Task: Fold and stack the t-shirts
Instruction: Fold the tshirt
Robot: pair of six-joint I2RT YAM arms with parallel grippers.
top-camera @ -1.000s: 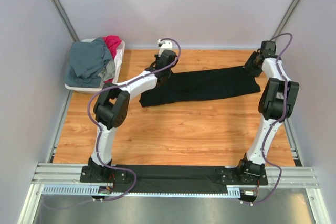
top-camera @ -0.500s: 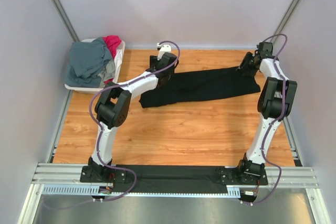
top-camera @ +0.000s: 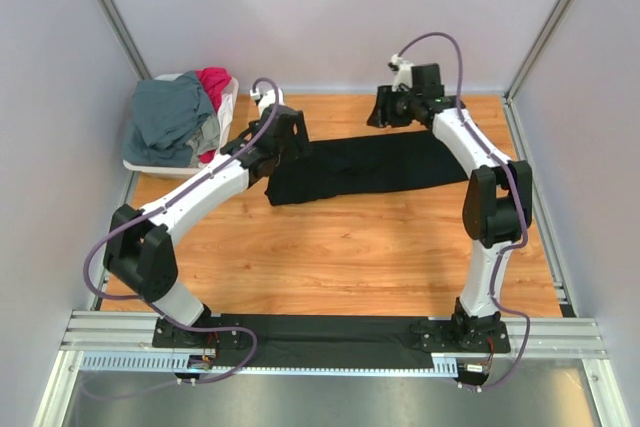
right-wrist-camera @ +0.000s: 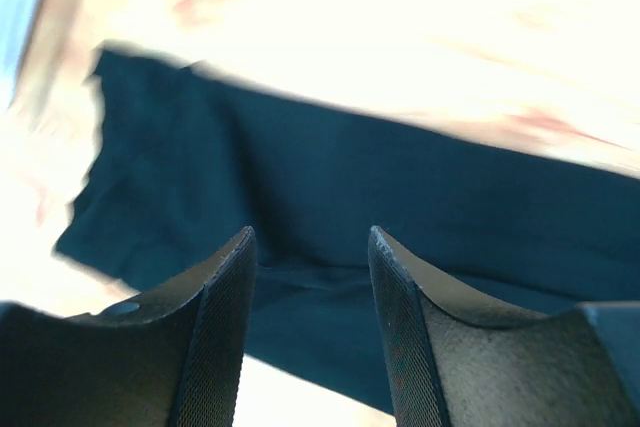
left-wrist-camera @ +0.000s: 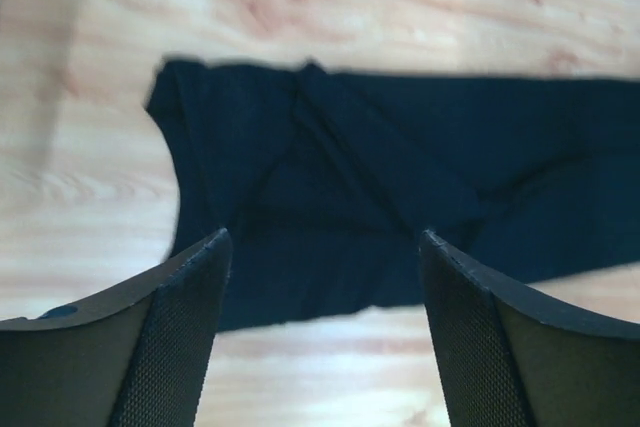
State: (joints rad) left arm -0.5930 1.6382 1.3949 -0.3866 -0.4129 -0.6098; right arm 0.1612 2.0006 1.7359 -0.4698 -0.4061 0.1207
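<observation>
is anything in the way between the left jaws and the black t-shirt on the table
nothing visible does: the left wrist view shows the left arm's open jaws framing the long folded black cloth t-shirt directly, only bare wooden tabletop around it. the white plastic basket sits apart at the far left corner.

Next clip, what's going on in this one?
Two robot arms are working on a black t-shirt, which lies on the table folded into a long strip. The left claw hangs open over its left end, the right claw open near its far edge; neither holds anything. A grey-blue shirt and a magenta-red shirt wait in the white basket at the far left.
</observation>
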